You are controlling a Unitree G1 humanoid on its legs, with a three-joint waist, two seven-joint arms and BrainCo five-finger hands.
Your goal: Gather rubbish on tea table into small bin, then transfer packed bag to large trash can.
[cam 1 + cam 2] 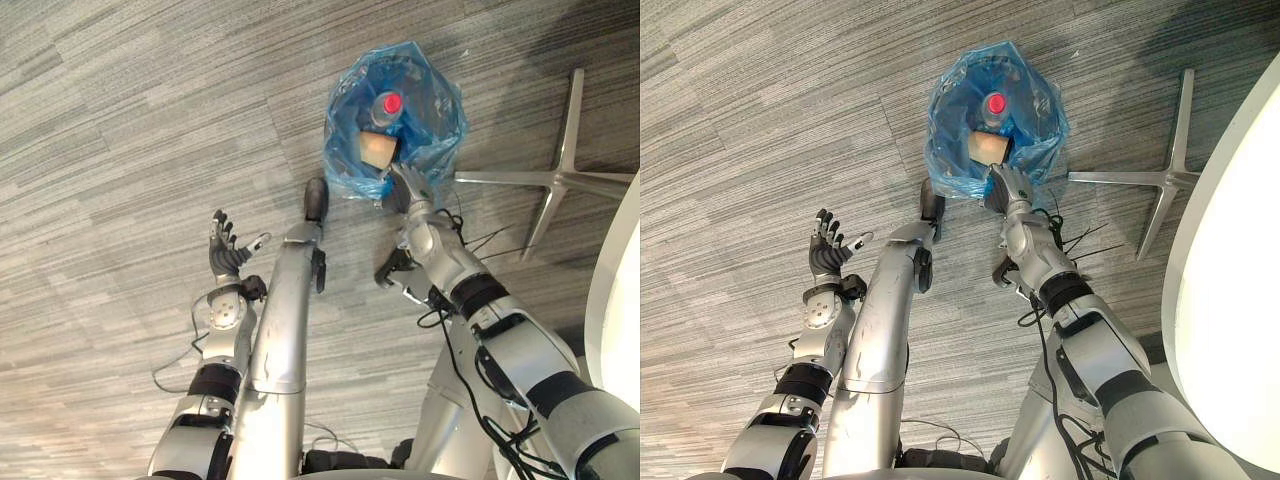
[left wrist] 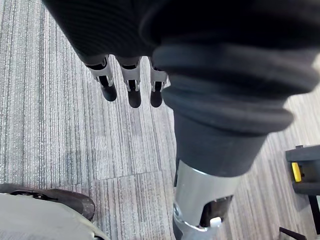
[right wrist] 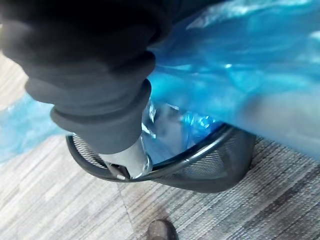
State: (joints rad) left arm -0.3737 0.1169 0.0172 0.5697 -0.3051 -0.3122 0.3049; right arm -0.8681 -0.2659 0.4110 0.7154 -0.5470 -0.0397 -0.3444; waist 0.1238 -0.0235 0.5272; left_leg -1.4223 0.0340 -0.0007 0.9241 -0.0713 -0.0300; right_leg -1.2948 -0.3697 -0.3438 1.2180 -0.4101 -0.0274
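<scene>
On the far grey carpet [image 1: 120, 120], right hand [image 1: 410, 190] touches blue plastic bag [image 1: 395, 120] in black mesh bin [image 3: 200, 170], grip unreadable; left hand [image 1: 225, 250] spread, left.

Open over carpet floor [image 1: 120, 120] leftward; blocked ahead by blue rubbish bag [image 1: 437, 120], rightward by table base [image 1: 560, 178] and tabletop [image 1: 1240, 280].

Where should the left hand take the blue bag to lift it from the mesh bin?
Probably the loose rim on its left edge, coming from the robot's left: the blue bag flares past the mesh bin, and the right hand is at the near rim. The left hand is open.
</scene>
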